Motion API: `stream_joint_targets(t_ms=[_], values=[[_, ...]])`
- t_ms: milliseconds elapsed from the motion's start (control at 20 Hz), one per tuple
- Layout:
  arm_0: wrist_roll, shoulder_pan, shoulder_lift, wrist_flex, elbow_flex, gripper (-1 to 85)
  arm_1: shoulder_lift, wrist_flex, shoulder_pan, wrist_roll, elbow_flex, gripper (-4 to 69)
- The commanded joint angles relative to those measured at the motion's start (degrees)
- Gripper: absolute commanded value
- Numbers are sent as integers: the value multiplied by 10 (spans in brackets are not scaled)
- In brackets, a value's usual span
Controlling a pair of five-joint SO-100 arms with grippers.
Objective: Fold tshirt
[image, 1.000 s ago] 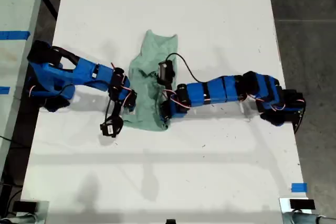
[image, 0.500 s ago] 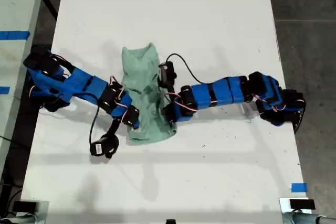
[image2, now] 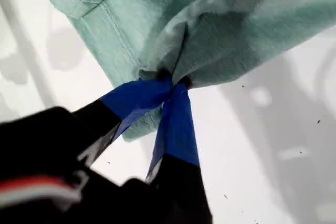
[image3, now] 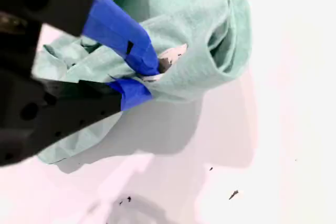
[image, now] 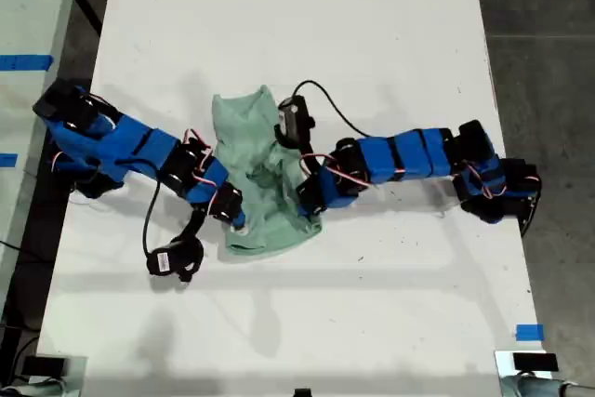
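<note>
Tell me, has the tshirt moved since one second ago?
Yes. In the exterior view the tshirt has slid toward that view's left and bottom across the white table; its top end has shifted left, and its lower hem now lies further down.

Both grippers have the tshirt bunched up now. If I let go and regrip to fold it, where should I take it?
The tshirt lies crumpled between my first gripper and my second gripper, both shut on pinched folds. Probably best to regrip the flatter hem edge toward the exterior view's top, coming down from above at its two corners: that edge lies spread on the table, so single layers can be pinched.
</note>
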Motion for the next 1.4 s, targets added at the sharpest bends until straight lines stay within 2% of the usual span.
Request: stream_joint_targets(t_ms=[0,100,250,400,500,650,700,750,800,850,900,1000,1100,1200,1350], values=[[-3,-40,124,24,11,1,70,-17,50,-54,-33,-13],[4,-79,201,19,86,1,70,-50,87,-96,-33,-13],[28,-162,340,-25,243,1,64,-115,142,-144,-30,-13],[64,-250,451,-54,374,1,60,-169,184,-168,-23,-13],[89,-298,497,-72,429,1,47,-186,200,-171,-22,-13],[113,-327,500,-79,441,1,33,-194,213,-180,-22,-16],[118,-338,503,-75,437,30,34,-185,219,-181,-22,44],[134,-359,515,-69,433,187,40,-166,230,-181,-29,247],[134,-394,530,-34,418,248,56,-149,248,-194,-32,415],[133,-439,556,1,407,265,80,-127,272,-206,-32,411],[152,-498,596,12,407,270,107,-103,297,-214,-32,373],[208,-616,671,22,403,269,177,-56,354,-239,-23,314],[249,-689,715,24,394,265,248,0,412,-261,-4,285],[263,-700,733,24,399,260,321,51,457,-279,38,267],[240,-642,803,8,461,245,485,54,488,-291,226,239]])
